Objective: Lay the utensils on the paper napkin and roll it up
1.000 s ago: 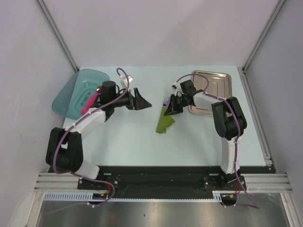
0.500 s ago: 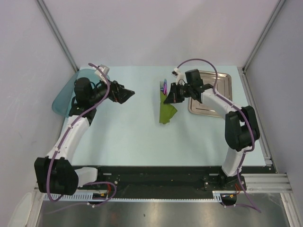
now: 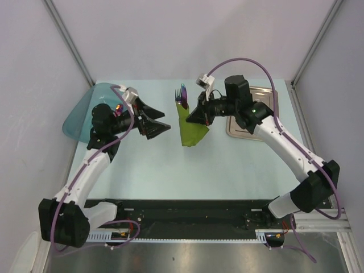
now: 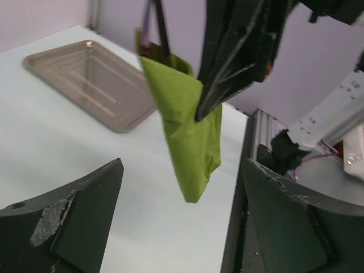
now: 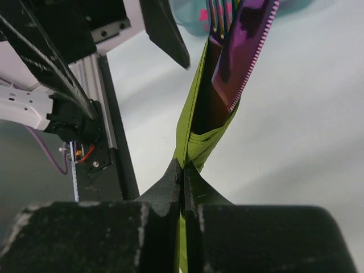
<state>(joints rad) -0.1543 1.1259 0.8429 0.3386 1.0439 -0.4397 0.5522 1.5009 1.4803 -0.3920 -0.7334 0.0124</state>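
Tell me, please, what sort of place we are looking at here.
Most likely a robotics lab test cell: the left arm and right arm are bolted at the near edge of the table, plain panel walls enclose it, and a steel tray and teal tub sit as props.

Utensils [image 3: 181, 92] in napkin [image 3: 190, 128], left of tray [image 3: 268, 98]

I work in a lab test cell: plain white panels [image 3: 187, 40] on aluminium posts [image 3: 68, 40] stand around the pale table [image 3: 170, 170], an aluminium rail [image 3: 318, 216] along its near edge.
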